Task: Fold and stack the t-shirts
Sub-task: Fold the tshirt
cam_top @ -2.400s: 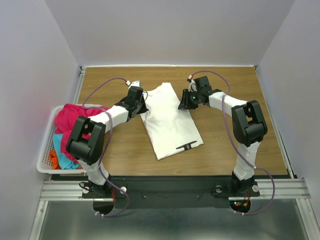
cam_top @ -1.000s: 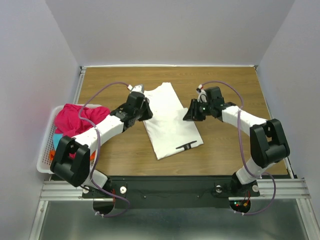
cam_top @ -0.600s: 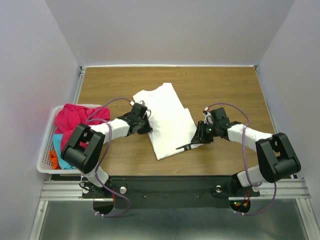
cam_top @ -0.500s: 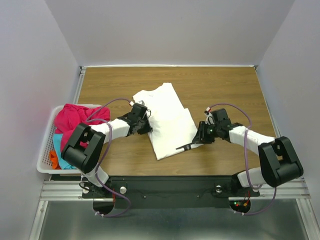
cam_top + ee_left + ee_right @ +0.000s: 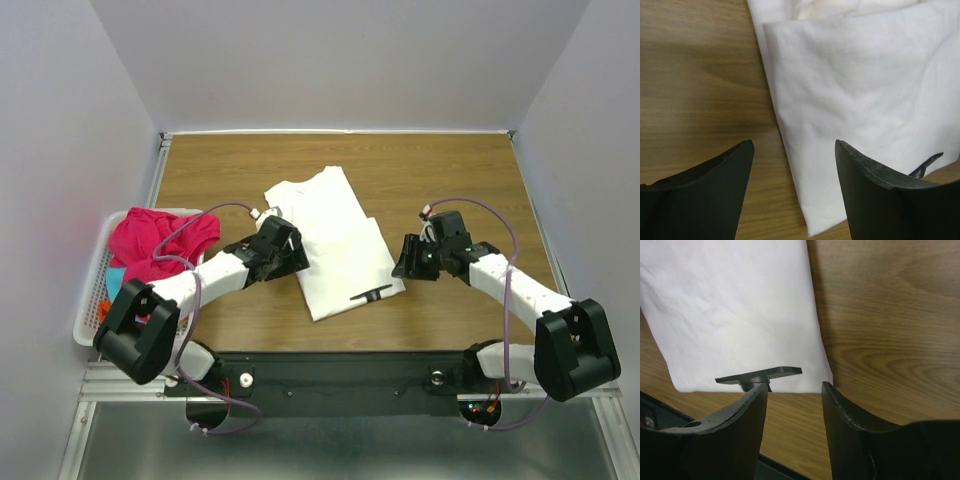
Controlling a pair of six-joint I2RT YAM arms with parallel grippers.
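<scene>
the folded white t-shirt (image 5: 335, 240) lies flat at the middle of the tabletop (image 5: 450, 170), with a small black mark (image 5: 372, 294) near its front edge. the left tool (image 5: 792, 145) hovers at the shirt's left edge, jaws well apart, gripping nothing. the right tool (image 5: 794, 386) is at the front right corner, jaws apart and empty. a magenta t-shirt (image 5: 150, 240) fills the basket (image 5: 90, 328) on the left, seemingly over cyan cloth (image 5: 114, 275).
</scene>
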